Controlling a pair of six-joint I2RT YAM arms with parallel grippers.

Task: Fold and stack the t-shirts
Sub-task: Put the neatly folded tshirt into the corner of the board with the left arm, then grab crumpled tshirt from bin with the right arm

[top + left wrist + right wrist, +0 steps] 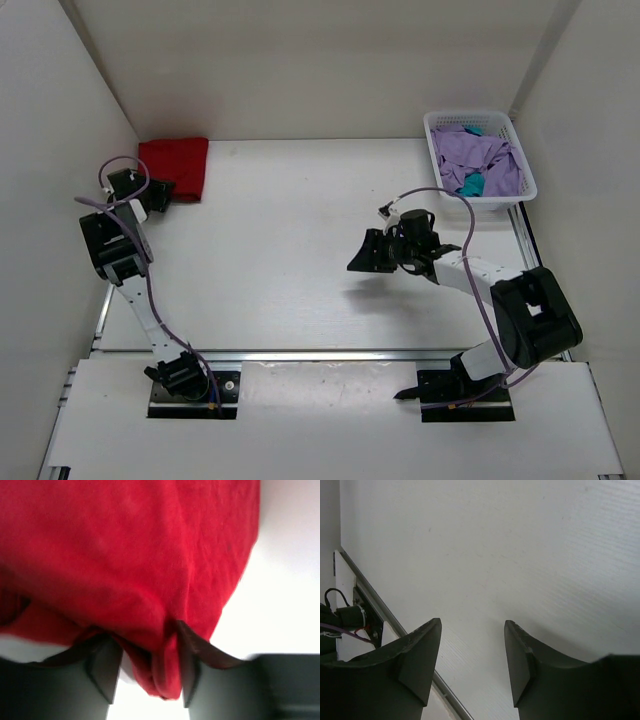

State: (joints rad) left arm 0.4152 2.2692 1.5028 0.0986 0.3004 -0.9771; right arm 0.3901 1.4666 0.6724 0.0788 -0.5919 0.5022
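The deep red t-shirt [175,165] lies folded at the table's far left corner. My left gripper [158,190] is at its near edge. In the left wrist view the red t-shirt [125,555] fills much of the frame. A fold of it hangs between the fingers of my left gripper [145,635], which stand apart, with a gap beside the left finger. My right gripper [365,255] hovers open over mid-table with nothing in it, as the right wrist view [472,625] confirms. The lavender t-shirt [485,155] and the teal t-shirt [472,184] lie crumpled in the basket.
The white mesh basket [480,116] stands at the far right corner. White walls close off the table at the left, back and right. A metal rail [330,352] runs along the near edge ahead of the arm bases.
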